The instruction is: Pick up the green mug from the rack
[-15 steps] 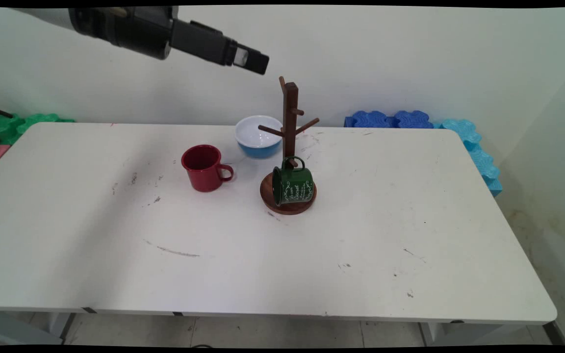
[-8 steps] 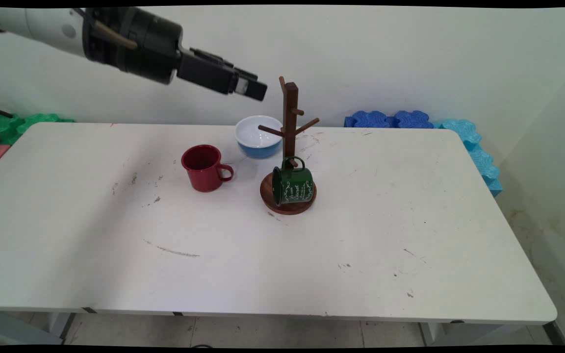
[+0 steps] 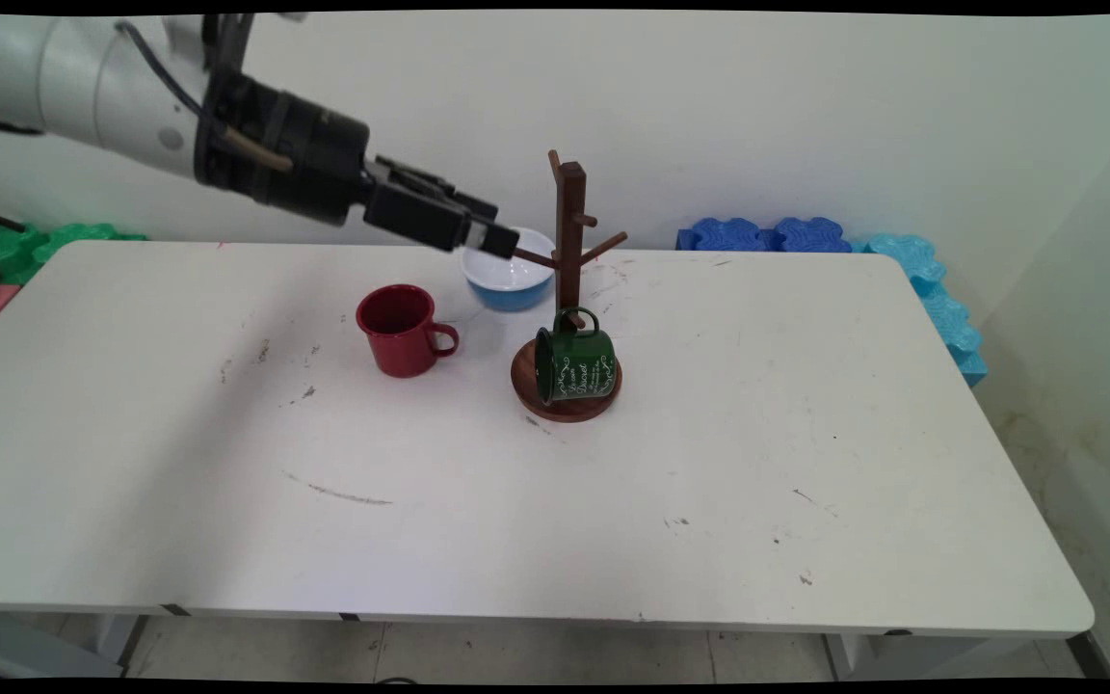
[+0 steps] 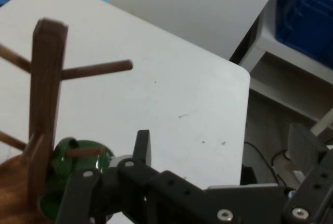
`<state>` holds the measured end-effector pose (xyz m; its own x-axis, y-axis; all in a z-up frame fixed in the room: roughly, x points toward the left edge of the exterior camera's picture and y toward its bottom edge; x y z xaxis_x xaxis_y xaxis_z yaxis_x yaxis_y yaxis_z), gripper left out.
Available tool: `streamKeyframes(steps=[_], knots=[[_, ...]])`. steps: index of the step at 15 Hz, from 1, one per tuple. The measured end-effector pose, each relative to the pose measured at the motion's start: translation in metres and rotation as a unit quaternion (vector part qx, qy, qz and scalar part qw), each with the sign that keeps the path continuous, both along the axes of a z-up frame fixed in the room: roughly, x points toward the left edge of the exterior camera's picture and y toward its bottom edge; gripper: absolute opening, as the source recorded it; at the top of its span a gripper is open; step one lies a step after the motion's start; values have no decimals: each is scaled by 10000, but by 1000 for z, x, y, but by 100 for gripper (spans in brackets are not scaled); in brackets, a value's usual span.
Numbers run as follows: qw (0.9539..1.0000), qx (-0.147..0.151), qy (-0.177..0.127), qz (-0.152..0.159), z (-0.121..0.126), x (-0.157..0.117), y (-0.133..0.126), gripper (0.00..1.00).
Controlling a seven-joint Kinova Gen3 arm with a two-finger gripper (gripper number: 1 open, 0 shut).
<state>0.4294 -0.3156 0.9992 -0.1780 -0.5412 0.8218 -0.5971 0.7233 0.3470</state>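
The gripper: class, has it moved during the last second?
Yes. The gripper has come down, from above the mug tree's top to peg height in front of the blue bowl.

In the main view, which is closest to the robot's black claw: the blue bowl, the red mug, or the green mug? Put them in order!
From the gripper:
1. Blue bowl, right beneath the tip.
2. Red mug, lower left.
3. Green mug, hanging low on the wooden rack; nearly tied with the red.
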Motion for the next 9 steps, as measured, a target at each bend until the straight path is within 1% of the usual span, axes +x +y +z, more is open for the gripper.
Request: streamKeyframes(steps=[9], knots=[[9989, 294, -246, 280, -63, -3, -1, 100]])
